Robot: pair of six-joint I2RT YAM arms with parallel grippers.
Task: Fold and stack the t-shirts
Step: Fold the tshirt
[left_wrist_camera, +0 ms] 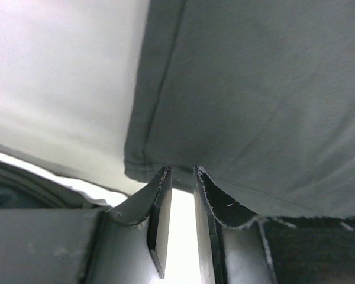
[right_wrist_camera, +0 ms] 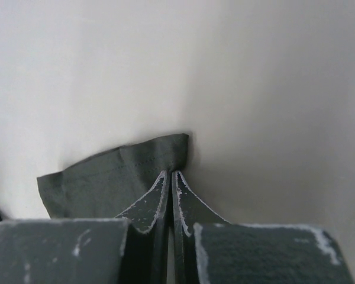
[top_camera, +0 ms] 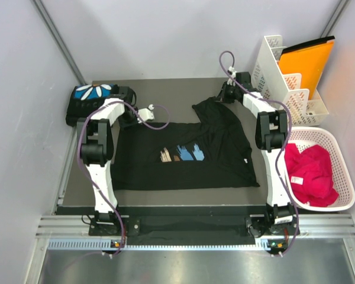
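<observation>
- t-shirt, black with a blue-and-tan print, lies spread flat on the middle of the dark worktop. Its long axis runs left to right, and the neck end looks to be on the right.
- The right claw is at the t-shirt's far right corner, jaws together and clamped on a small fold of its black cloth, which looks like the sleeve.
- The left claw is at the t-shirt's far left corner. Its jaws stand a narrow way apart, with the stitched hem just at their tips, by the look of it.
- Both claws are on the far edge, so the body of the t-shirt lies from them towards the arm bases. Each arm is nearest its own corner. A fold would likely carry that far edge over the print towards the near edge, both corners moving level.
- The folded t-shirt, with a blue print and white petals, sits just beyond the spread t-shirt's far left corner, apart from it.
- To the right of the t-shirt, a white laundry basket holds crumpled pink cloth.
- Beyond the far right corner, a white rack holds an orange folder.
</observation>
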